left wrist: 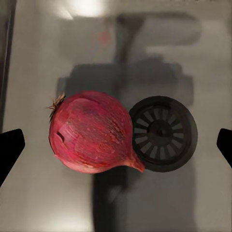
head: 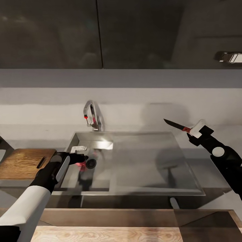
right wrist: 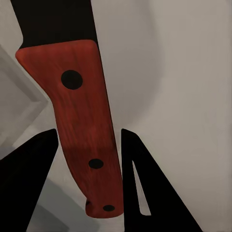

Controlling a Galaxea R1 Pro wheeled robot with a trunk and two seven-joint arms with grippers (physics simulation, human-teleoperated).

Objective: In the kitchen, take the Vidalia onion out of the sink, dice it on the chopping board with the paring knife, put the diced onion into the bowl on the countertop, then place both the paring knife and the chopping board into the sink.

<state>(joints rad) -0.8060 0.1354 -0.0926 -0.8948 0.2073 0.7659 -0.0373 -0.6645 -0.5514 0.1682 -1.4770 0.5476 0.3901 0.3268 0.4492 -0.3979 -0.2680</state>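
The red-skinned onion (left wrist: pixel 92 133) lies on the floor of the steel sink (head: pixel 148 161), right beside the round dark drain (left wrist: pixel 164 133). My left gripper (head: pixel 80 154) hangs open above it, with its dark fingertips (left wrist: pixel 9 150) well apart on either side of the onion and not touching it. Over the sink's right rim, my right gripper (head: pixel 195 133) is shut on the red-brown riveted handle of the paring knife (head: pixel 176 125), dark blade pointing left; close up, the handle (right wrist: pixel 87 121) sits between both fingers. The chopping board (head: pixel 25 163) lies left of the sink. The bowl is out of view.
The chrome tap (head: pixel 92 116) with its red knob stands at the sink's back left. Light-grey countertop (head: pixel 210 161) continues to the right of the sink. Glossy black upper cabinets with a chrome handle (head: pixel 232 57) hang overhead. A pale wooden surface (head: pixel 101 232) lies below the counter's front edge.
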